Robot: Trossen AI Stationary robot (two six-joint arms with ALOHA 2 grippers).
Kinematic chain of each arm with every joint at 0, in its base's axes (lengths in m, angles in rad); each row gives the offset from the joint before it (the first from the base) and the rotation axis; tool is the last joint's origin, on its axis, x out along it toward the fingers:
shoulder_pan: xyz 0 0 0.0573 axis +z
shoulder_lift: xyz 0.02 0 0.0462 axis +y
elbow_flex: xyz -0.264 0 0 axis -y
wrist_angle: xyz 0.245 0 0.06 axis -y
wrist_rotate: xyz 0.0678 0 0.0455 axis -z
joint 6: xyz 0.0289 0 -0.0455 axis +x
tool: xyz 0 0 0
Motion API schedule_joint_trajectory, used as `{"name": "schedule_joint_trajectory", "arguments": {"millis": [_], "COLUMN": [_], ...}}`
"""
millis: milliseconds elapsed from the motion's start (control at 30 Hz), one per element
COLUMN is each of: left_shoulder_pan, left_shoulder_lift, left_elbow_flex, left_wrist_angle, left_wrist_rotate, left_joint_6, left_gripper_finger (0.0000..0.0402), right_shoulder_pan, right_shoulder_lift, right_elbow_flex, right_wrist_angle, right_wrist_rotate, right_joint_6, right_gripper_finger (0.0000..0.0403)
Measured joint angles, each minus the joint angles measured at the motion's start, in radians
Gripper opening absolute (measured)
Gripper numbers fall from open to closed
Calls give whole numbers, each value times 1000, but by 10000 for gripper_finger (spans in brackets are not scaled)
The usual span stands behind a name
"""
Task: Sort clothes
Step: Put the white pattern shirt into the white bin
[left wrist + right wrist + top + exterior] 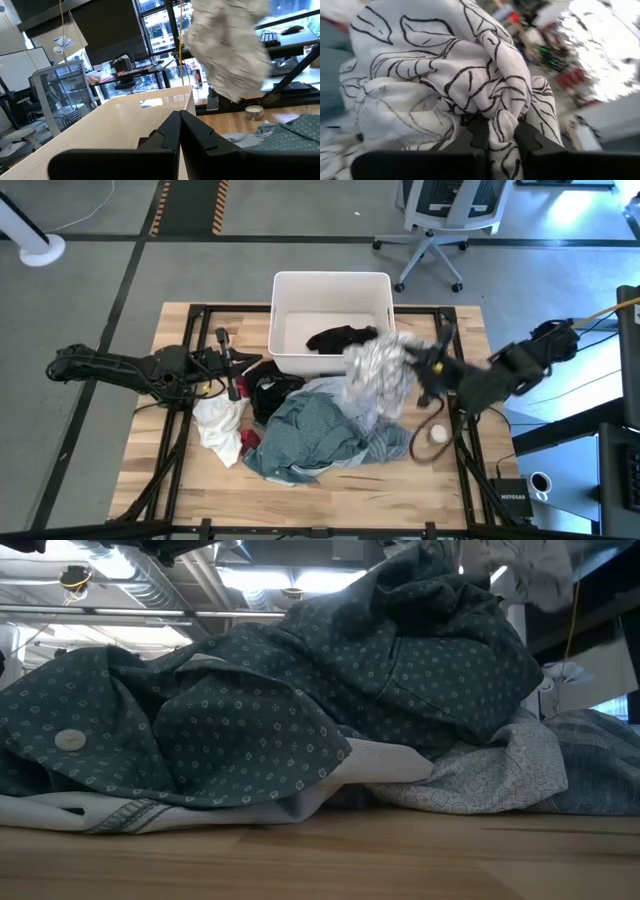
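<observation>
My right gripper (413, 362) is up over the table's right half, beside the white tub (372, 283), shut on a grey-white patterned garment (375, 378) that hangs from it. The same garment (227, 52) shows in the left wrist view. A black piece (340, 338) lies inside the tub. On the table in front of the tub lies a pile: a blue-green dotted shirt (310, 435), a white piece (220, 425), a small red one (249, 442) and a black one (272, 395). My left gripper (226, 362) waits shut at the tub's left side, touching nothing. My right gripper pinches a bunched fold of the patterned garment (503, 119) between its two fingers (479, 135); several layers seem gathered there. The fingers come from the table's right side, slanting a little down. The cloth hangs slack below and in front of them, its lower end (235, 92) lifted off the table.
A small white roll (438, 435) lies on the wood near the right edge, under the right arm. The tub's wall (125, 120) stands close before my left fingers. Bare wood (400, 490) shows along the near edge.
</observation>
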Motion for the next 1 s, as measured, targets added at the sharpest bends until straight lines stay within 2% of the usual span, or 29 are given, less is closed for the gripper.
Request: {"name": "schedule_joint_trajectory", "arguments": {"millis": [100,233,300,467,700,867,1000], "left_shoulder_pan": [0,0,0,0,0,0,0], "left_shoulder_lift": [0,0,0,0,0,0,0], "left_elbow_flex": [0,0,0,0,0,0,0], "left_wrist_angle": [0,1,1,2,2,2,2], "left_wrist_rotate": [0,0,0,0,0,0,0], "left_joint_6": [2,3,3,8,13,15,35], "left_gripper_finger": [1,1,1,1,1,1,1], "right_shoulder_pan": [-83,-235,-317,-545,-793,-887,-911], "right_shoulder_lift": [-16,-21,-19,6,52,79,87], "right_elbow_flex": [28,32,32,31,-36,-143,-252], "right_wrist_angle": [30,163,235,378,560,615,640], "right_wrist_rotate": [35,14,-33,-251,-477,-563,-569], "right_joint_6": [-99,-286,-371,-488,-503,-485,-462], "right_gripper_finger": [39,39,39,39,39,39,39]}}
